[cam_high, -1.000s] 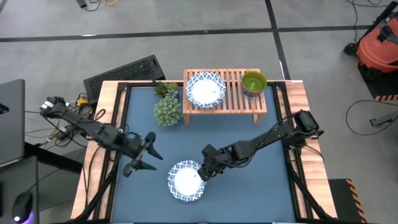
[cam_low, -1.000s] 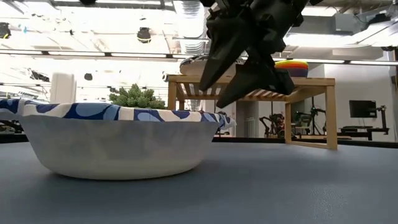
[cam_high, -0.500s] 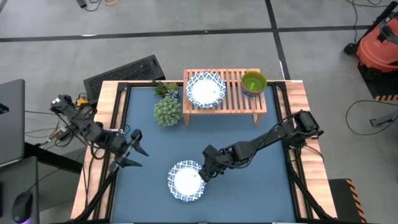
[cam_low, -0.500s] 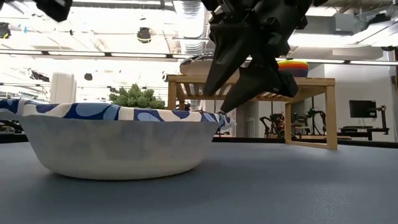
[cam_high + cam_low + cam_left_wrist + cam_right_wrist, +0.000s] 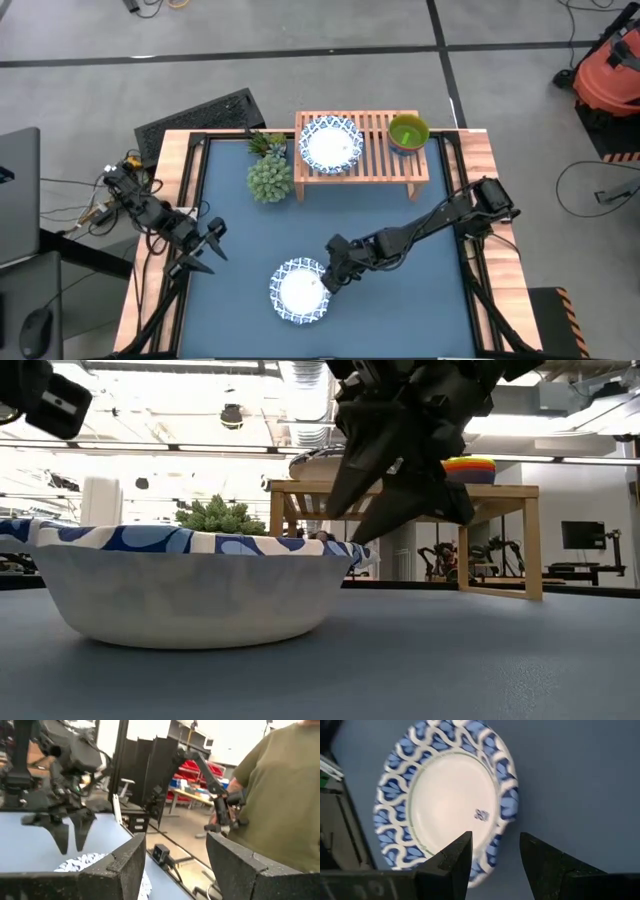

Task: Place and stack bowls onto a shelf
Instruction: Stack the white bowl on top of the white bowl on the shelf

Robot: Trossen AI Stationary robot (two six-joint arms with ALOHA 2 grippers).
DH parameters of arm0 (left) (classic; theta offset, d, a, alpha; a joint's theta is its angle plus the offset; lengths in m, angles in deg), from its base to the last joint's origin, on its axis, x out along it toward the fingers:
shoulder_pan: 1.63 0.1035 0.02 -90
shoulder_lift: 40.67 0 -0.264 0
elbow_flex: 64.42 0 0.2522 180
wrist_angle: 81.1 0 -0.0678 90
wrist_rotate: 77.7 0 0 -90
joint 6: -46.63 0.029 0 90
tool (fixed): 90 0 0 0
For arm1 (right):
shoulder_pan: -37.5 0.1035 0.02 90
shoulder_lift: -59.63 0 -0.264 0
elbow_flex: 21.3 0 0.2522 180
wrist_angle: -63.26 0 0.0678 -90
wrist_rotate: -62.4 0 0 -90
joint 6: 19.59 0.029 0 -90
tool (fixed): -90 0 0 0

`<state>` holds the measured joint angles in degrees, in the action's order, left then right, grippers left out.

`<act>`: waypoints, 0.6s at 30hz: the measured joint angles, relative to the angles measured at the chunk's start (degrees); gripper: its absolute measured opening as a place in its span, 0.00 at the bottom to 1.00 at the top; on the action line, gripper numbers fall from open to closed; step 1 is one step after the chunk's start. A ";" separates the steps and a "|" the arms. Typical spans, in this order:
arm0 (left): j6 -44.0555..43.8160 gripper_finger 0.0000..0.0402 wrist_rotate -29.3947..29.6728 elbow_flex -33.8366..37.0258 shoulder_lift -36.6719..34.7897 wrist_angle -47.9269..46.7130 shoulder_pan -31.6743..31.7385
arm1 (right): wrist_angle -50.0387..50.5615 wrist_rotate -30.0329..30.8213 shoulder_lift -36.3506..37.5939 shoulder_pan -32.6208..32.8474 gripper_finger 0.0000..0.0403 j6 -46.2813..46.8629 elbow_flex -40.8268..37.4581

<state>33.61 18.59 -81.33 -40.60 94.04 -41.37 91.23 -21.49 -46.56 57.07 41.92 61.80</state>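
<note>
Blue-and-white patterned bowl [image 5: 299, 291] sits on the near blue tabletop [image 5: 420, 290], where our right gripper [image 5: 326, 283] poises over its right rim, fingers apart. Our left gripper [image 5: 203, 247], fingers spread, hangs by the table's left edge. A second patterned bowl [image 5: 331, 142] and small green bowl [image 5: 408, 132] rest on the light-wood slatted shelf [image 5: 375, 150].

A robotics lab or workshop with an open industrial ceiling of exposed ducts [image 5: 305, 400] and bright strip lights. A wood-bordered test table [image 5: 330, 225] with a blue top stands on a grey concrete floor crossed by dark tape lines. Near the table's right far corner sits an orange shop vacuum [image 5: 606, 70]; loose cables trail beside it. Beyond the table, red storage bins [image 5: 192, 770], workbenches, a monitor [image 5: 582, 535] and a person in an olive shirt [image 5: 280, 795] fill the room.
</note>
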 joint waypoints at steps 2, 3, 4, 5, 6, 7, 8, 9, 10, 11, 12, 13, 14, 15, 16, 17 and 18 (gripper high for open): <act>0.00 0.49 -1.24 1.27 0.19 0.67 -0.27 | -0.60 0.05 0.00 0.11 0.48 -0.06 0.02; 0.00 0.49 -1.24 1.90 0.20 1.55 -0.43 | -0.58 0.17 0.00 0.20 0.48 -0.09 0.02; 0.03 0.49 -1.04 2.50 0.07 2.32 -0.49 | -0.58 0.26 0.00 0.18 0.48 -0.09 0.02; -0.14 0.49 -1.14 2.52 0.01 2.39 -0.47 | -0.54 0.38 0.00 0.18 0.48 -0.09 0.02; -0.14 0.49 -1.63 2.51 0.02 2.44 -0.43 | -0.69 0.61 0.00 0.18 0.48 -0.09 0.02; -0.13 0.49 -2.24 2.51 0.11 2.38 -0.46 | -0.91 0.70 -0.01 0.18 0.48 -0.16 0.02; 0.13 0.49 -2.65 2.51 0.15 2.19 -0.47 | -1.27 0.72 -0.54 0.18 0.48 -0.34 0.03; 0.44 0.49 -2.78 2.51 0.14 1.88 -0.48 | -2.21 0.69 -1.35 0.15 0.48 -0.33 0.06; 0.83 0.49 -3.28 2.53 0.08 1.92 -0.49 | -2.83 0.61 -1.95 0.13 0.48 -0.36 0.08; 1.27 0.49 -3.87 2.53 0.08 2.01 -0.47 | -2.80 0.25 -2.33 0.14 0.48 -0.44 -0.08; 1.38 0.49 -4.00 2.53 0.13 2.12 -0.47 | -3.23 -0.16 -3.18 0.13 0.48 -0.42 -0.17; 1.36 0.49 -3.97 2.53 0.13 1.89 -0.47 | -5.42 -0.93 -4.54 0.11 0.48 -0.18 0.33; 1.38 0.49 -3.99 2.53 0.13 1.61 -0.47 | -6.85 -1.46 -5.28 0.05 0.48 0.02 0.65; 1.38 0.49 -4.01 2.53 0.19 1.51 -0.47 | -6.92 -2.28 -5.62 0.03 0.48 0.24 0.51; 1.36 0.49 -3.72 2.55 0.25 1.59 -0.47 | -6.24 -2.70 -5.96 0.07 0.47 0.16 0.39; 1.34 0.49 -3.32 2.55 0.11 1.28 -0.47 | -6.78 -2.88 -6.67 0.06 0.47 0.17 0.56; 1.33 0.49 -3.13 2.57 0.06 0.82 -0.46 | -7.71 -3.20 -7.22 -0.03 0.46 0.21 1.28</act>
<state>34.94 15.46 -78.76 -40.54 94.86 -41.82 83.53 -24.69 -53.78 57.04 42.13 63.08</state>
